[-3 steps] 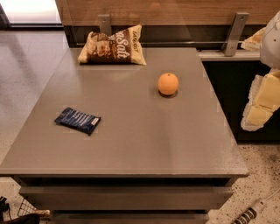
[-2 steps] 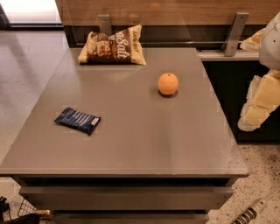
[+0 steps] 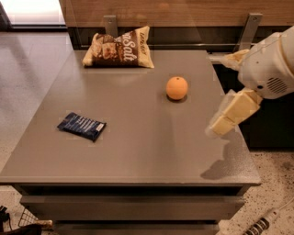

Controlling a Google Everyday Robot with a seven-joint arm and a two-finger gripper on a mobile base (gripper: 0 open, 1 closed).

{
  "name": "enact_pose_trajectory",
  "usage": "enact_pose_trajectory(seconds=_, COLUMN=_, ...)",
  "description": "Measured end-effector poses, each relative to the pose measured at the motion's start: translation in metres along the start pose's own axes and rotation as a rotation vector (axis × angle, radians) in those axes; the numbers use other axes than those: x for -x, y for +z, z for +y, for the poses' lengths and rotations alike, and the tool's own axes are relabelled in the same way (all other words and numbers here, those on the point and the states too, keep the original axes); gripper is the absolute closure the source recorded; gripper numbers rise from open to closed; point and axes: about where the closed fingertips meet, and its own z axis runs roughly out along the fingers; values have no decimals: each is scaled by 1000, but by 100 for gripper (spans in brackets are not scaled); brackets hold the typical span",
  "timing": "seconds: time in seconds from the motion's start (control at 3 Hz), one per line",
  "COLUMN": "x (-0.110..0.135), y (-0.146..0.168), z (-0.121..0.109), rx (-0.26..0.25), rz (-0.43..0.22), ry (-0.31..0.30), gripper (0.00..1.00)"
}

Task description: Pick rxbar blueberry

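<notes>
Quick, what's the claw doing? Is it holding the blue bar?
The claw: above the right edge of the table; fully open. It is not holding the rxbar blueberry, which lies far left on it.

office break area, by its grey counter [image 3: 138, 151], speckled floor [image 3: 275, 183], wood panelling [image 3: 183, 11]; hand [image 3: 232, 114] at counter's right.

You are looking at a table [image 3: 138, 158] with the orange [image 3: 177, 87] sitting on it. The chip bag [image 3: 119, 49] is lying behind the orange, to its left. The rxbar blueberry [image 3: 81, 126] is lying flat in front of the orange, well off to its left. The gripper [image 3: 221, 127] is hanging to the right of the orange, a bit nearer you, above the table's right edge.
</notes>
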Motion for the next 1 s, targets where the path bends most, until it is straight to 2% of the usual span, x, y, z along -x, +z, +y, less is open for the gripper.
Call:
enact_pose_trajectory(seconds=0.33, x=34, y=41, z=10, rx=75, rz=-180, ry=17, gripper=0)
enact_pose_trajectory(seconds=0.67, x=64, y=74, z=24, rx=157, rz=-319, ry=26, gripper=0)
enact_pose_trajectory(seconds=1.0, x=65, y=77, z=22, rx=153, rz=-319, ry=29, gripper=0)
